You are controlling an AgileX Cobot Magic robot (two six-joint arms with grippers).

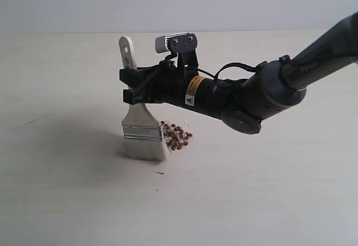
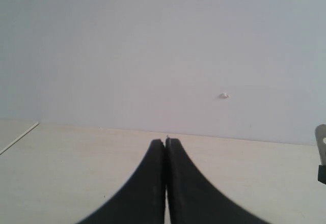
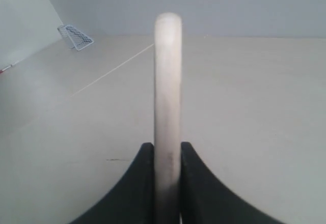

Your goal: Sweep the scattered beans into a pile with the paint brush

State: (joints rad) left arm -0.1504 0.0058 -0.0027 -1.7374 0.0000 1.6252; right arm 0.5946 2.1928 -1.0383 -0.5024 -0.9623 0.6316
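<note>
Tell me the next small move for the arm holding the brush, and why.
Probably a short push toward the beans, to tighten the pile. The right gripper holds the brush upright, bristles on the table, and the beans sit clustered against one end of them.

Your exterior view: paint brush (image 1: 142, 131) mid-handle hidden behind right gripper (image 1: 133, 85) | beans (image 1: 176, 136) too small for you to count
</note>
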